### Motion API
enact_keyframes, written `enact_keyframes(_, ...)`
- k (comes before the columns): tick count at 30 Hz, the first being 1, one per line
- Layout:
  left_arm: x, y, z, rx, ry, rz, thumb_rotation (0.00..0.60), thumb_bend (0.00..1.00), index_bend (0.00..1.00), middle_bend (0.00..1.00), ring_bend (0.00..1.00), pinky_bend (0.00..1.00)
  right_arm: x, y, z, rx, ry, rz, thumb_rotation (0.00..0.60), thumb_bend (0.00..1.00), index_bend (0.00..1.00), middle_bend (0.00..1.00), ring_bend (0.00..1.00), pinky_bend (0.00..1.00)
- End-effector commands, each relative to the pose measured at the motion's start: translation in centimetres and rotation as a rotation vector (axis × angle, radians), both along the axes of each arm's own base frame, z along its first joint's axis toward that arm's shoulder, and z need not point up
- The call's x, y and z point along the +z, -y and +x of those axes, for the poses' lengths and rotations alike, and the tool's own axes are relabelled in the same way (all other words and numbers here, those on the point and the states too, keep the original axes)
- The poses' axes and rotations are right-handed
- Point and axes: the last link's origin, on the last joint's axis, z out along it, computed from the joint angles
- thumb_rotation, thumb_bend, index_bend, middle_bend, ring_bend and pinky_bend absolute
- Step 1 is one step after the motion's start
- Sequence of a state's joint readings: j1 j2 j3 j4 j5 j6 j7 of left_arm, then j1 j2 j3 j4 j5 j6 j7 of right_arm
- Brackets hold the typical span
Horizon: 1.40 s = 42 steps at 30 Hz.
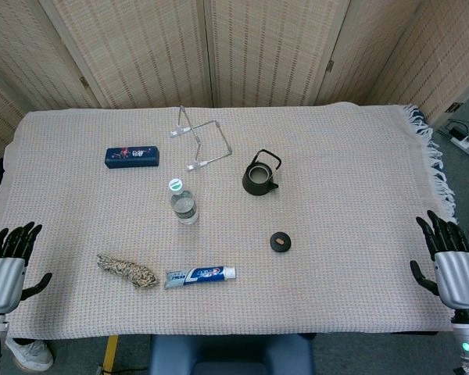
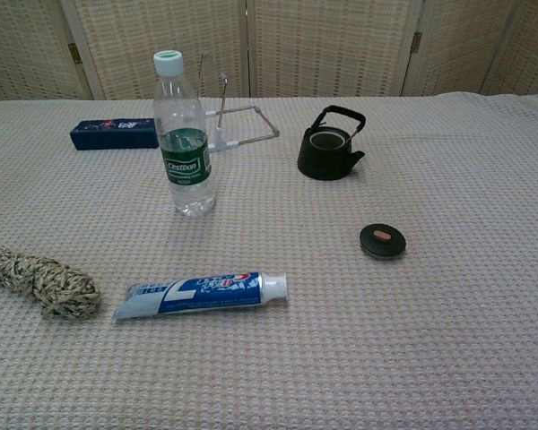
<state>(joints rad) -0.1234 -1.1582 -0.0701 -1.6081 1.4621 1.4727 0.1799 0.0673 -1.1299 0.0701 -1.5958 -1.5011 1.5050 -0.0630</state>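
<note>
My left hand (image 1: pixel 9 262) hovers at the table's near left corner, fingers apart and holding nothing. Over the near right edge, my right hand (image 1: pixel 452 256) is likewise spread and empty. Neither hand shows in the chest view. Between them on the woven cloth lie a toothpaste tube (image 1: pixel 201 275) (image 2: pixel 203 295) and a bundle of rope (image 1: pixel 126 270) (image 2: pixel 41 281). A clear water bottle (image 1: pixel 184 203) (image 2: pixel 184 134) stands upright. A black teapot (image 1: pixel 260 175) (image 2: pixel 328 147) sits lidless, its lid (image 1: pixel 281 242) (image 2: pixel 382 240) lying apart in front of it.
A dark blue box (image 1: pixel 132 156) (image 2: pixel 114 133) lies at the back left. A bent wire stand (image 1: pixel 201 141) (image 2: pixel 238 125) sits behind the bottle. The cloth's fringed edge (image 1: pixel 440 168) hangs at the right. Folding screens (image 1: pixel 258 47) close off the back.
</note>
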Motion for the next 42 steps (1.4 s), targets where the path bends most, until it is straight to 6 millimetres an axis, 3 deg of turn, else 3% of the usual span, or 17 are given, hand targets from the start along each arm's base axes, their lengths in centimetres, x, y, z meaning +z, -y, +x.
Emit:
enact_keyframes(1, -0.2, 0.0, -0.1, 0.004, -0.002, -0.005, 0.6, 0.22, 0.0, 0.02, 0.05, 0.0, 0.0, 0.0, 0.0, -0.001, -0.001, 0.001, 0.6, 0.4, 0.0, 0.0, 0.08, 0.08)
enact_keyframes(14, -0.1, 0.3, -0.1, -0.003, 0.004, 0.004, 0.6, 0.22, 0.01, 0.02, 0.05, 0.0, -0.4, 0.4, 0.4, 0.029, -0.01, 0.035, 0.6, 0.4, 0.0, 0.0, 0.09, 0.08)
enact_keyframes(21, 0.1, 0.5, -0.2, -0.005, 0.009, 0.007, 0.6, 0.22, 0.02, 0.02, 0.05, 0.0, -1.2, 1.9, 2.0, 0.099, -0.017, 0.078, 0.6, 0.4, 0.0, 0.0, 0.14, 0.1)
enact_keyframes(23, 0.2, 0.6, -0.2, -0.006, 0.011, 0.008, 0.6, 0.22, 0.02, 0.02, 0.05, 0.0, -1.5, 2.5, 2.8, 0.127, -0.022, 0.096, 0.6, 0.4, 0.0, 0.01, 0.2, 0.2)
enact_keyframes(26, 0.4, 0.7, -0.2, -0.012, 0.014, 0.011, 0.6, 0.22, 0.02, 0.02, 0.05, 0.0, -2.3, 3.6, 4.4, 0.184, -0.027, 0.129, 0.6, 0.4, 0.0, 0.05, 0.35, 0.42)
enact_keyframes(28, 0.5, 0.7, -0.1, -0.018, 0.016, 0.014, 0.6, 0.22, 0.02, 0.02, 0.05, 0.0, -3.0, 4.6, 5.7, 0.223, -0.038, 0.155, 0.6, 0.4, 0.0, 0.1, 0.52, 0.58)
enact_keyframes(31, 0.7, 0.7, 0.0, -0.026, 0.017, 0.014, 0.6, 0.22, 0.02, 0.02, 0.05, 0.0, -4.4, 5.8, 7.8, 0.268, -0.071, 0.226, 0.6, 0.4, 0.0, 0.15, 0.72, 0.72)
enact_keyframes(35, 1.0, 0.8, 0.2, -0.037, 0.021, 0.02, 0.6, 0.22, 0.03, 0.02, 0.05, 0.0, -6.5, 7.3, 10.2, 0.291, -0.081, 0.33, 0.6, 0.38, 0.0, 0.15, 0.79, 0.81)
enact_keyframes(42, 1.3, 1.0, 0.1, -0.032, 0.024, 0.028, 0.6, 0.22, 0.04, 0.02, 0.05, 0.0, -9.8, 9.2, 12.5, 0.29, -0.099, 0.474, 0.6, 0.36, 0.0, 0.15, 0.84, 0.91)
